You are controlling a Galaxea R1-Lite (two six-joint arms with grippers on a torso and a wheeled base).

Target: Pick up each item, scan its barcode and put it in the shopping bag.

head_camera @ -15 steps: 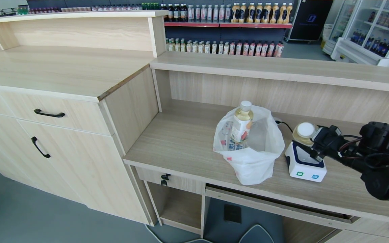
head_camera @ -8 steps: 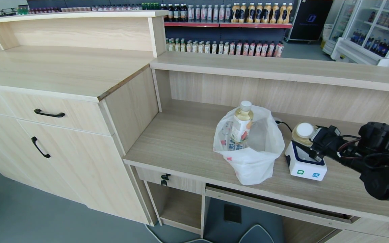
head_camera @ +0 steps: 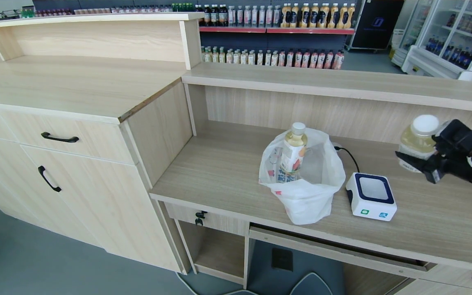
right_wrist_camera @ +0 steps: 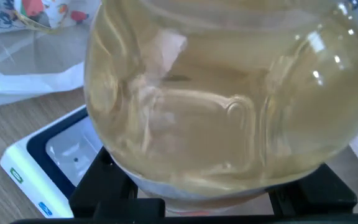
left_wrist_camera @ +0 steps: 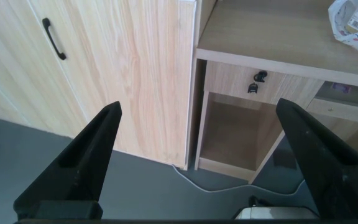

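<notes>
Pale wood-grain counter [head_camera: 228, 172] carries a crinkled, translucent shopping bag [head_camera: 301, 196] with a capped bagged bottle [head_camera: 294, 149] upright inside. At the bag's 3 o'clock sits a glossy white, square scanner [head_camera: 370, 196]. The right gripper [head_camera: 418, 164], clamped on the held bottle [head_camera: 418, 137], clear, rounded and full of amber drink, has just lifted off the scanner toward 2 o'clock. Scanning looks finished, with the bottle moving away from the bag. Left gripper [left_wrist_camera: 197, 162] hangs splayed and empty.

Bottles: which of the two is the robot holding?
The wide-capped bottle at the right, gripped by the right hand above the counter. The slimmer bottle stands in the bag.
</notes>
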